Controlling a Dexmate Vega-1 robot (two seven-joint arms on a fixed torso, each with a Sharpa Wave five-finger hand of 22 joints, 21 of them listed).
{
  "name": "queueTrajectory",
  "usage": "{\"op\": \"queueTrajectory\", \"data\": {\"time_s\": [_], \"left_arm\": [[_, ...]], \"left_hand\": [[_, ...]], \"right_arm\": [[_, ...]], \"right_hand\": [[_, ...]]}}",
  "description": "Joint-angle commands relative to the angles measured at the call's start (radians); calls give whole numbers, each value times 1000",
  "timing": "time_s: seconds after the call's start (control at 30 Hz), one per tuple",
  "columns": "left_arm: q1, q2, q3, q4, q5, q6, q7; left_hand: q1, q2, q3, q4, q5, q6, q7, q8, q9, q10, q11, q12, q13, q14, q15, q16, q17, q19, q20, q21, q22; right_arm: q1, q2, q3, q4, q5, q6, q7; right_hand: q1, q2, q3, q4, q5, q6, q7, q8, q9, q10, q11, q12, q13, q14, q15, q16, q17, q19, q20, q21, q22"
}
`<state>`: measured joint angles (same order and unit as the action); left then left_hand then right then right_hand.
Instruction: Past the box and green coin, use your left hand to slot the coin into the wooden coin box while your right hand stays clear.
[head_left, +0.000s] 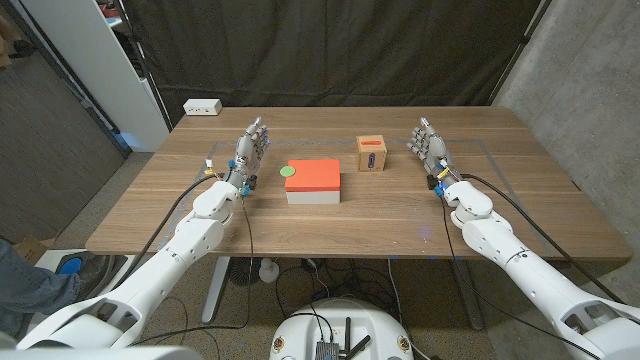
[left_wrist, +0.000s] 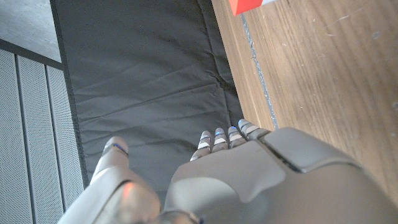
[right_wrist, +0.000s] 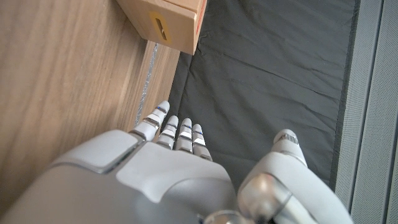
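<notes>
From the head view I have the desk (head_left: 400, 225) in front of me with both arms in from its near corners. My left hand (head_left: 250, 152) stands over the left half of the desk, fingers extended and apart, holding nothing. Just beside it, toward the middle, sits the box (head_left: 313, 181), red on top with white sides, and the green coin (head_left: 288, 171) lies on the box's top at the corner nearest my left hand. The wooden coin box (head_left: 372, 154) stands farther back and right of centre, apart from the red box, with a dark slot on its near face. My right hand (head_left: 431, 146) is to the right of the coin box, near it but not touching, fingers also straight and spread, empty. A white power strip (head_left: 202, 107) lies at the far left corner of the desk.

In the left wrist view I look along the palm of my left hand (left_wrist: 261, 180); its fingers (left_wrist: 219, 138) reach out straight with nothing in them, and a corner of the red box (left_wrist: 245, 5) shows on the wood.

In the right wrist view my right hand (right_wrist: 155, 180) shows the same: fingers (right_wrist: 177, 130) extended, gripping nothing. The wooden coin box (right_wrist: 168, 22) stands beyond the fingertips, its slot (right_wrist: 160, 29) facing the camera.
</notes>
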<state>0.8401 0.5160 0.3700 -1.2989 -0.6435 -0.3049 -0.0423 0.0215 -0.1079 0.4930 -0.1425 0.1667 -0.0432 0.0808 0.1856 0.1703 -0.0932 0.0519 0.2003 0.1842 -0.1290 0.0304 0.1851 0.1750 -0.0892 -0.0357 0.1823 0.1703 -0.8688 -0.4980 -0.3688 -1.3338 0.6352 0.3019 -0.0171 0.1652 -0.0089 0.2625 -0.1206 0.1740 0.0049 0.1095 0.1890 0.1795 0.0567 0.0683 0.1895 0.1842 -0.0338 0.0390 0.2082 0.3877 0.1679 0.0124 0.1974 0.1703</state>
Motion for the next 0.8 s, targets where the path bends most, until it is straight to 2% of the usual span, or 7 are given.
{"op": "queueTrajectory", "data": {"time_s": [0.03,0.23,0.33,0.43,0.63,0.73,0.8], "left_arm": [[2,11,2,-8,12,-3,1],[9,18,-2,-22,14,10,17],[21,27,-6,-50,21,36,55],[32,41,-9,-88,33,81,107],[42,52,-13,-135,32,146,161],[40,49,-14,-146,23,168,172],[38,47,-15,-153,13,188,177]], "left_hand": [[0,-6,6,-1,5,8,5,9,5,2,-3,5,2,3,1,8,5,-3,-19,8,5],[4,1,8,-1,6,27,1,13,5,16,-3,10,2,19,-1,12,4,10,-9,13,5],[9,8,9,-3,5,42,-13,12,5,49,-9,18,2,60,0,19,4,47,46,25,6],[7,11,5,-4,5,78,-36,9,5,145,-2,39,3,209,1,52,11,144,73,57,19],[19,26,16,-10,8,107,-44,10,6,527,-12,126,15,638,-43,167,33,423,78,213,88],[41,32,37,-19,9,123,-36,12,7,796,-40,198,26,839,-79,233,44,550,60,312,138],[63,39,52,-21,9,141,-24,13,8,973,-33,260,48,961,-105,288,57,635,46,382,179]], "right_arm": [[-34,13,1,-35,-14,10,-56],[-47,7,6,-47,-16,11,-67],[-51,6,8,-51,-17,12,-72],[-56,5,9,-58,-20,8,-82],[-61,5,8,-63,-28,12,-92],[-62,6,7,-62,-34,16,-96],[-64,9,9,-64,-33,18,-101]], "right_hand": [[4,1,7,0,5,2,8,5,3,6,8,7,3,4,6,5,2,10,1,4,4],[3,3,7,0,5,4,8,5,3,12,9,9,3,7,8,7,1,11,2,4,4],[2,3,7,-1,5,4,7,5,3,12,9,9,3,9,8,7,0,11,2,4,4],[2,4,7,-1,5,5,7,5,3,14,8,9,3,10,8,8,0,12,4,4,4],[2,6,7,-2,6,5,5,5,3,18,10,10,3,13,10,9,-2,14,5,4,4],[3,7,7,-2,6,7,4,6,3,20,12,10,3,14,12,9,-3,15,8,4,4],[3,7,7,-3,6,7,5,6,3,20,11,10,3,16,11,10,-3,15,8,4,4]]}}
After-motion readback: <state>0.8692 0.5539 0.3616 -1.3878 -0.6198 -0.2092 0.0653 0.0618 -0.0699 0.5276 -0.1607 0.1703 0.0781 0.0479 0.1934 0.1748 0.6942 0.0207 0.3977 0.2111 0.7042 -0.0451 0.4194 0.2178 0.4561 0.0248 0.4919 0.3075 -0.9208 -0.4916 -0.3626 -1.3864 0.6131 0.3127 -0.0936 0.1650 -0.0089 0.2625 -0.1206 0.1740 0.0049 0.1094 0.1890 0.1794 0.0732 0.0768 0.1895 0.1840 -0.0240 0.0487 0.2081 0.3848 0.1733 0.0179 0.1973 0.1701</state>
